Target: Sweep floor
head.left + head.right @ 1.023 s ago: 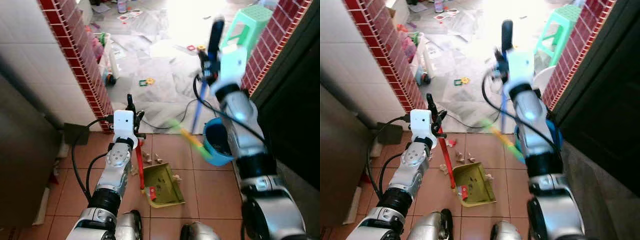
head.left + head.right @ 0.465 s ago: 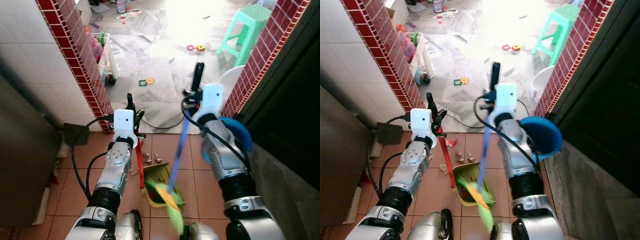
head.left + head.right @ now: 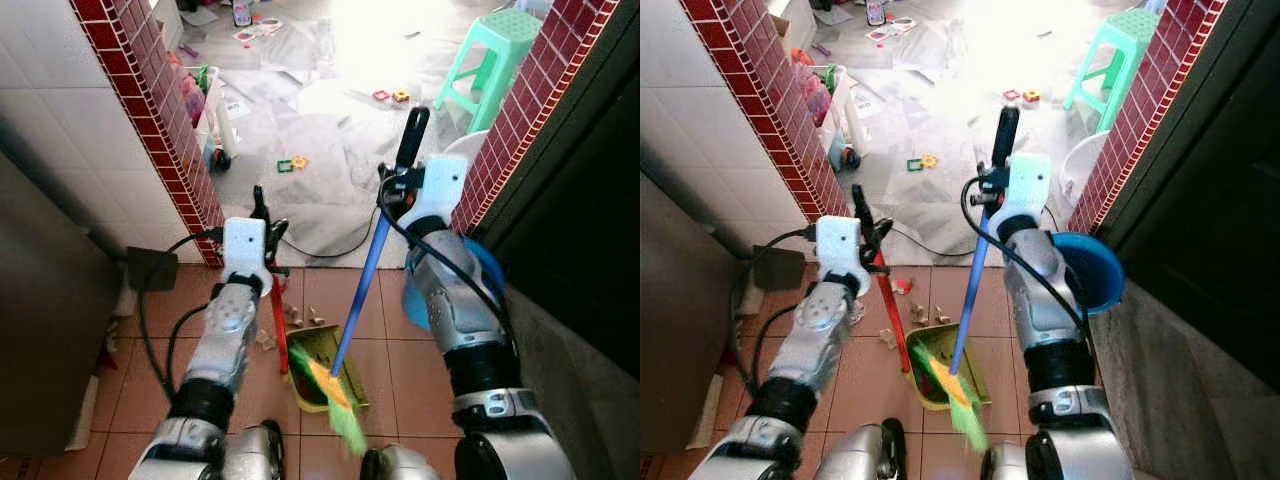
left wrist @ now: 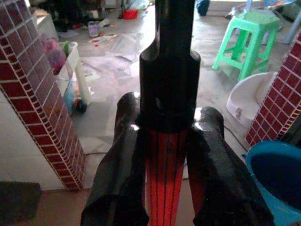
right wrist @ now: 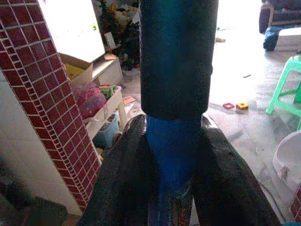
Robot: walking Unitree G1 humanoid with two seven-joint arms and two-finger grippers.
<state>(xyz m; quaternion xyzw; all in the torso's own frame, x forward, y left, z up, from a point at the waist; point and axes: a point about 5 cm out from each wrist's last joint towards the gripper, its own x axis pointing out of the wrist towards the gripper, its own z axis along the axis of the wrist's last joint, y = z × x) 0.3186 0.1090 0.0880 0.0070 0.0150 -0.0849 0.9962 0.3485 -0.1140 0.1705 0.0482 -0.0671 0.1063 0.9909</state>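
Observation:
A yellow-green dustpan (image 3: pixel 322 360) rests on the terracotta tiles just ahead of my feet. Its red handle (image 3: pixel 279 328) stands upright, and my left gripper (image 3: pixel 262 214) is shut on the handle's top (image 4: pixel 165 165). My right gripper (image 3: pixel 398 186) is shut on the broom's blue handle (image 3: pixel 362 285), just below its black end (image 5: pixel 178 56). The broom slants down to the left, and its green and orange bristles (image 3: pixel 334 398) lie blurred over the pan's near edge. Small paper scraps (image 3: pixel 302 317) sit on the tiles behind the pan.
A blue bucket (image 3: pixel 438 292) stands by my right arm against a dark door. Red brick pillars (image 3: pixel 180 150) frame the doorway. Beyond are a green stool (image 3: pixel 500 45), a white basin (image 3: pixel 472 148), a black cable (image 3: pixel 325 250) and scattered toys on grey floor.
My right arm swung the broom from the bucket side down and left, bringing the bristles onto the dustpan. The left gripper kept the dustpan handle still.

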